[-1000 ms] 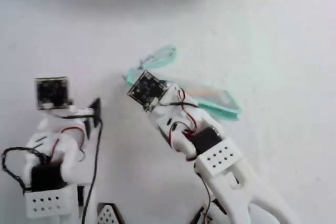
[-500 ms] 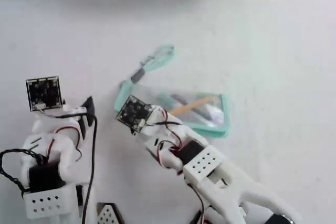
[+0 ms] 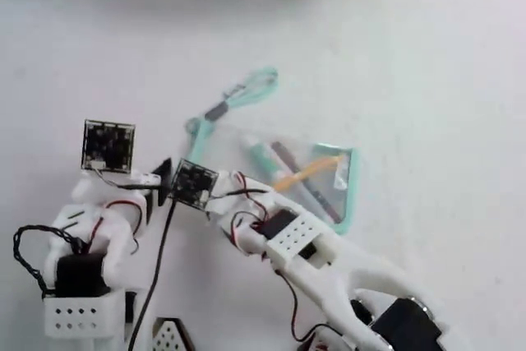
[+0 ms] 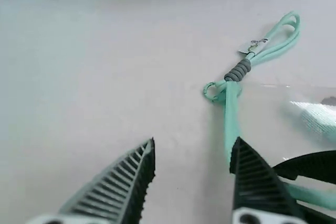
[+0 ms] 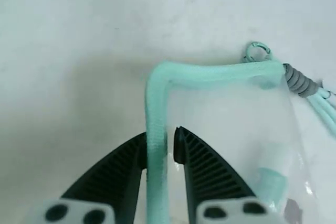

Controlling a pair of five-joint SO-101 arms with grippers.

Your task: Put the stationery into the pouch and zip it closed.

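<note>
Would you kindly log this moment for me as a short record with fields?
pouch: clear, mint-trimmed, flat on the table
stationery: inside the pouch
right hand: shut on the pouch's mint edge
left hand: open, above the table beside the pouch
strap: looped, at the pouch's corner

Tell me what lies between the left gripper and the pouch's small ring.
Bare table and the pouch's mint edge; the left wrist view shows nothing else between the left gripper and the ring.
</note>
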